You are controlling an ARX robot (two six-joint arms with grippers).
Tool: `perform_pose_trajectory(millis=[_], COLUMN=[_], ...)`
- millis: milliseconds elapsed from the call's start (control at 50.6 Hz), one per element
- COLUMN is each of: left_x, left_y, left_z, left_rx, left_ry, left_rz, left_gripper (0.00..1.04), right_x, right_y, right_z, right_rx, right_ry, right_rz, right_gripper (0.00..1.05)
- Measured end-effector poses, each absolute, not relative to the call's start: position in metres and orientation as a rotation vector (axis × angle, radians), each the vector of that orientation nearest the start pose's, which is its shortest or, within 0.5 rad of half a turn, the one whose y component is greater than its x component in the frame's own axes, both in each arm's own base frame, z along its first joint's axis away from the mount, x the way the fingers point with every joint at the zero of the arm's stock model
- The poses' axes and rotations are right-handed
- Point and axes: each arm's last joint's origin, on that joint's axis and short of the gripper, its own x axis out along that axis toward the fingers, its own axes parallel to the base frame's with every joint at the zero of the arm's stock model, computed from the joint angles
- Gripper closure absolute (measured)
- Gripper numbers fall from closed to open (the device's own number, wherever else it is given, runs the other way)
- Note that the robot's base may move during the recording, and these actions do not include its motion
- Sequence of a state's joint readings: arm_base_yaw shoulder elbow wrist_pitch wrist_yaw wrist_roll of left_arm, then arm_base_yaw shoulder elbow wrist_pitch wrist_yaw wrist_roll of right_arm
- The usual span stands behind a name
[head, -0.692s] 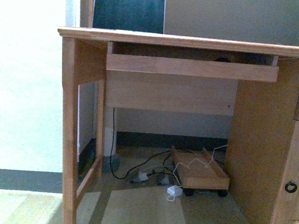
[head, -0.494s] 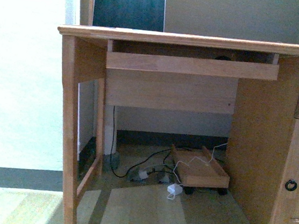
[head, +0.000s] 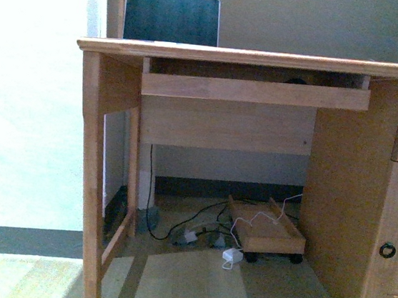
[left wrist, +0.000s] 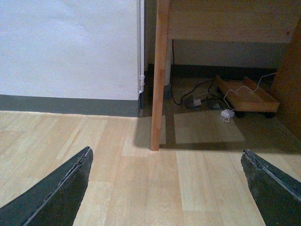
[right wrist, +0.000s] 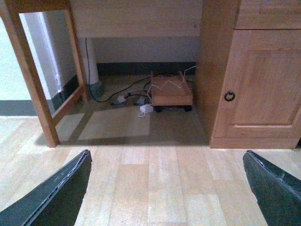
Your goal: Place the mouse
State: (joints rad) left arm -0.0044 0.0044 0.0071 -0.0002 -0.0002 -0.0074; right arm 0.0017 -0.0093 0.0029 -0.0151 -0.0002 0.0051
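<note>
**A:** Setting?
**B:** Pale wall and a light plank floor (right wrist: pixel 155 188). One pine desk (head: pixel 231 54) stands against the wall.

**A:** Item one, the mouse?
**B:** Mouse (head: pixel 297 79), entered with a caution. A small dark rounded shape sits in the slot between the desktop and the pull-out tray (head: pixel 256 91), towards the right end. I take it for the mouse, though it is too small and shadowed to be sure. Neither wrist view shows it.

**A:** Around it?
**B:** Laptop (head: pixel 171 18), dark screen upright, at the desktop's left and well apart from that shape. Cupboard door (right wrist: pixel 256 80) with a ring pull, on the right. Under the desk are a wheeled wooden stand (head: pixel 265 232) and a white adapter (head: pixel 232 254) with loose cables beside it (none of these concern the task).

**A:** Grippers?
**B:** Left gripper (left wrist: pixel 165 153): fingers spread wide with nothing between them, low over the floor before the desk's left leg. Right gripper (right wrist: pixel 167 154): likewise wide and empty, low, facing the knee space and cupboard. Neither appears in the front view.

**A:** Step in hand?
**B:** By my reading, the approach. The robot faces the desk and the mouse is not yet picked up.

**A:** Next move?
**B:** Probably one arm must rise to tray height and enter that shallow slot level, with the jaws wide. Otherwise the tray may need drawing out first for room.
</note>
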Motion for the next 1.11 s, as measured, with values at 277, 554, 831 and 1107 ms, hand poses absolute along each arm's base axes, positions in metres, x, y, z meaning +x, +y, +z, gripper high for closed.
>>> perform_pose_trajectory(millis=[277, 554, 831, 1107], left_x=[0.0975, 0.0975, 0.0975, 0.0975], left_y=[-0.0004, -0.0004, -0.0004, -0.0004], left_z=[0.1656, 0.1656, 0.1656, 0.1656], left_rx=[-0.007, -0.007, -0.007, -0.007], left_ry=[-0.002, -0.002, -0.002, -0.002], left_rz=[-0.004, -0.005, -0.004, -0.005], left_gripper=[0.08, 0.08, 0.08, 0.08], right_x=[0.0970, 0.0970, 0.0970, 0.0970], right_y=[0.0002, 0.0002, 0.0002, 0.0002], right_z=[0.1637, 0.1637, 0.1637, 0.1637], right_rx=[0.005, 0.005, 0.005, 0.005], right_ry=[0.003, 0.003, 0.003, 0.003], right_rz=[0.002, 0.002, 0.002, 0.002], right_gripper=[0.07, 0.07, 0.07, 0.07])
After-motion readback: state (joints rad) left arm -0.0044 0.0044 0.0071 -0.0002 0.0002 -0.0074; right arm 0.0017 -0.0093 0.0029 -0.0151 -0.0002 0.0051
